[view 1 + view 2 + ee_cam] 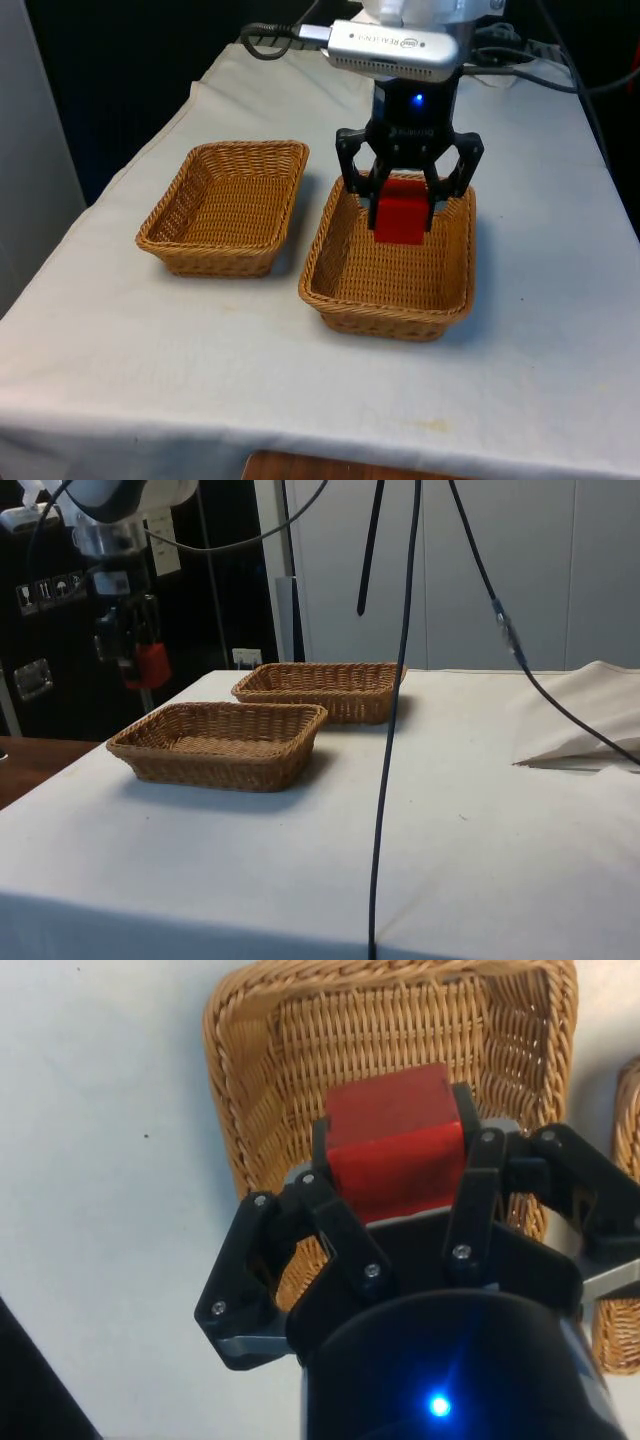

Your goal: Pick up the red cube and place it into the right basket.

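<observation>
Two woven wicker baskets sit side by side on the white cloth (560, 300), with one red cube. My gripper (402, 215) is clamped on the red cube (400, 212), a plain, matte block, holding it in the air above the right basket (390, 295). The left basket (225, 210) lies just beside that basket.

cube (400, 213): red | baskets (225, 208): tan woven wicker | gripper (404, 190): black | cloth (520, 350): white
</observation>
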